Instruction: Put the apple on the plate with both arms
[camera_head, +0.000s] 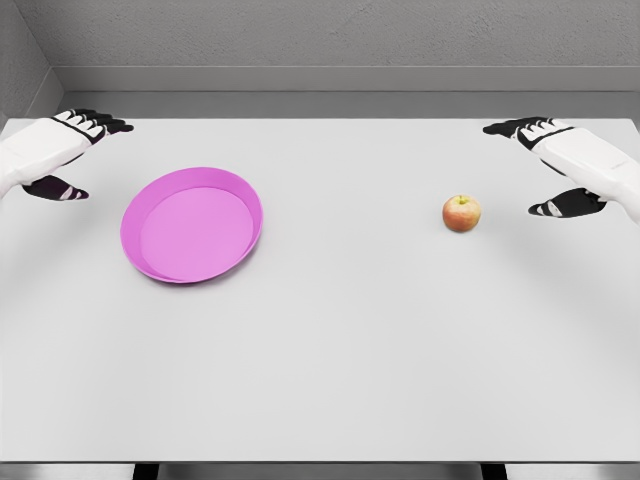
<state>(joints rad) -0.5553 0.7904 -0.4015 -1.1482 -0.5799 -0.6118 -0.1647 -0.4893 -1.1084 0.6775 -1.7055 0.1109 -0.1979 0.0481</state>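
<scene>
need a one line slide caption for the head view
Apple sits right of the empty pink plate on a white table; open left hand and right hand flank them.

Both arms are cut off at the picture's side edges.

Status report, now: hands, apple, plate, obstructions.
Left hand open, far left, holding nothing. Right hand open, far right, holding nothing. Apple upright on table, not yet on pink plate. Nothing between them.

We see a wide white bench filling most of the view under even, soft light. Behind it a grey textured wall meets a grey floor.
</scene>
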